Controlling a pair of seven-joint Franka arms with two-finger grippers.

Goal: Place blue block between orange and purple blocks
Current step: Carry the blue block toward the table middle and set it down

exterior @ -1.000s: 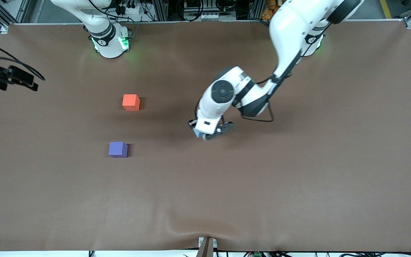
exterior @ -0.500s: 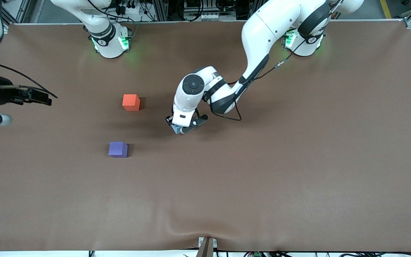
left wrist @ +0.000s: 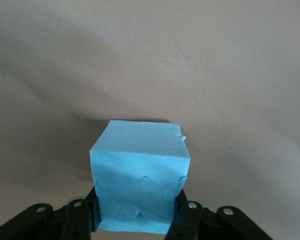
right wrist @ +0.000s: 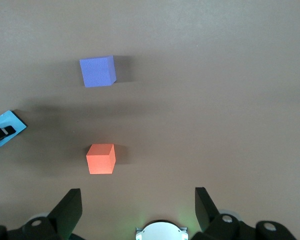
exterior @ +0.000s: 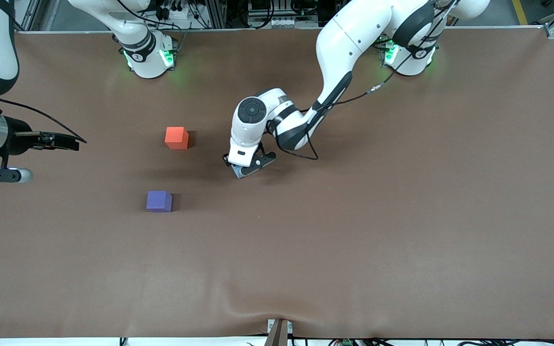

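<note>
- Left pincer [exterior: 242,172] grips the blue block [left wrist: 140,175], up over the brown tabletop [exterior: 354,216] midway along, toward the robots' edge.
- Orange block [exterior: 176,138] lies farther from the front camera than the purple block [exterior: 158,201]; well apart.
- Right pincer [right wrist: 135,207] waits, spread wide, empty.

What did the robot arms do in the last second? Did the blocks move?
The left gripper, still shut on the blue block, carried it toward the orange block and purple block. The open right gripper shifted a little. Those two blocks stayed put.
</note>
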